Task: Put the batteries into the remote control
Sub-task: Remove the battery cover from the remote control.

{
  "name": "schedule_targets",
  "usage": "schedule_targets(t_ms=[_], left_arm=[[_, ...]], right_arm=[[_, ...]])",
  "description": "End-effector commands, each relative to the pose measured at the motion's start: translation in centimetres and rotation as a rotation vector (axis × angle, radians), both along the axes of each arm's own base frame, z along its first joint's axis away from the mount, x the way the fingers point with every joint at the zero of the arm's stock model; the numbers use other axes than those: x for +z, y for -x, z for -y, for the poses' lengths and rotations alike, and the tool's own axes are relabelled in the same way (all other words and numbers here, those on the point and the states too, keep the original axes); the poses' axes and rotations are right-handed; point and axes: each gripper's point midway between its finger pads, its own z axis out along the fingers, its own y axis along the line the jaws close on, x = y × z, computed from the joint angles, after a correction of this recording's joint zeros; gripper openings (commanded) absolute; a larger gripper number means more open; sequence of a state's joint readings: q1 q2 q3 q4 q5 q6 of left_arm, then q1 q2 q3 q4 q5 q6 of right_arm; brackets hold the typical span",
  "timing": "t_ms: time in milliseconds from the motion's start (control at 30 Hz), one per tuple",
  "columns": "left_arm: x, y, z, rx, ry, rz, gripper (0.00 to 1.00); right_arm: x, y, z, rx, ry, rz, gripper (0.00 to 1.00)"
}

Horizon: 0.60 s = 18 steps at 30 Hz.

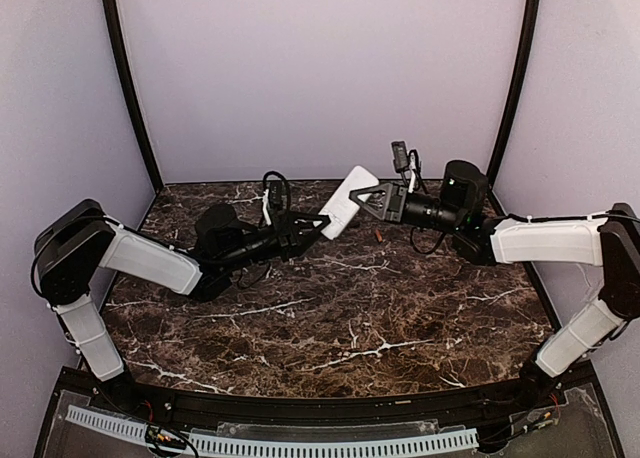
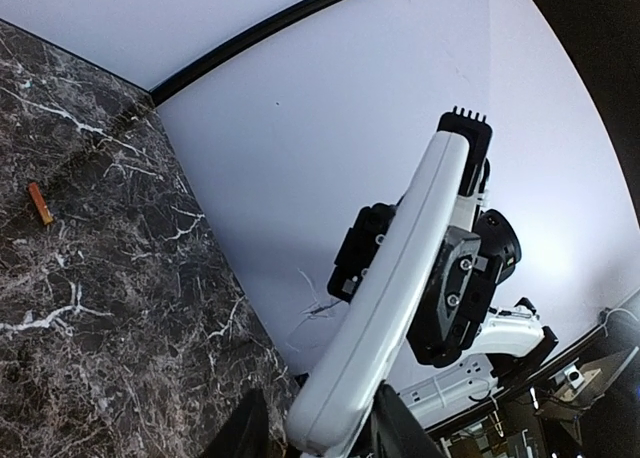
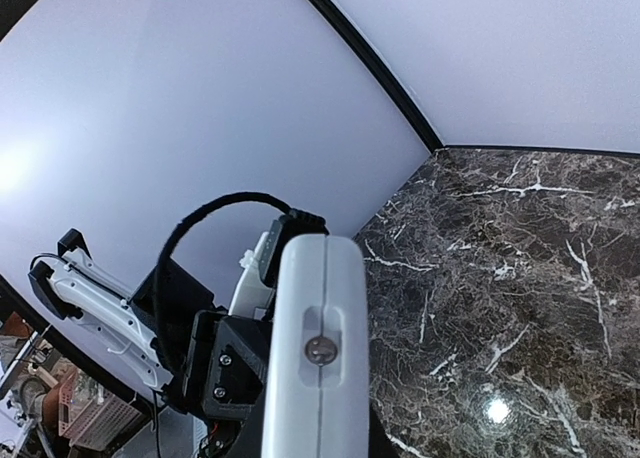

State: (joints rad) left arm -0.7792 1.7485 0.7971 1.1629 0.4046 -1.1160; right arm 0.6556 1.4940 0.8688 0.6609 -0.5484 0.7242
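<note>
Both arms reach inward over a dark marble table [image 1: 330, 318] and meet near its back centre. The right arm stretches left, almost level. Its right gripper [image 1: 364, 195] is clamped tight near the upper end of the white remote control [image 1: 343, 206], which hangs tilted in the air. The left arm lies low, its forearm angled upward. The left gripper [image 1: 318, 221] has 2 fingers [image 2: 398, 430] flanking the remote's lower end; whether they press it cannot be told. 1 orange-copper battery [image 2: 40, 203] lies on the table, well apart.
</note>
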Motion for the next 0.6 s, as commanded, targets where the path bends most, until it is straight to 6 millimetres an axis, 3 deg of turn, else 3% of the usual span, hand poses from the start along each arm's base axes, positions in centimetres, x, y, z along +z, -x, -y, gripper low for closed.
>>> schedule_targets(t_ms=[0, 100, 333, 567], left_arm=[[-2.2, -0.2, -0.2, 0.014, -0.041, -0.052, 0.43], [-2.3, -0.2, -0.3, 0.015, -0.041, -0.055, 0.42], [-2.3, 0.2, -0.6, 0.012, -0.042, -0.048, 0.23], [-1.3, 0.5, -0.7, 0.005, -0.024, -0.019, 0.15]], right_arm=[[3.3, 0.4, 0.6, -0.010, -0.082, 0.095, 0.00], [3.3, 0.3, 0.9, -0.017, -0.083, 0.095, 0.00], [3.4, 0.1, 1.2, -0.031, -0.069, 0.099, 0.00], [2.7, -0.4, 1.3, -0.044, -0.043, 0.090, 0.00]])
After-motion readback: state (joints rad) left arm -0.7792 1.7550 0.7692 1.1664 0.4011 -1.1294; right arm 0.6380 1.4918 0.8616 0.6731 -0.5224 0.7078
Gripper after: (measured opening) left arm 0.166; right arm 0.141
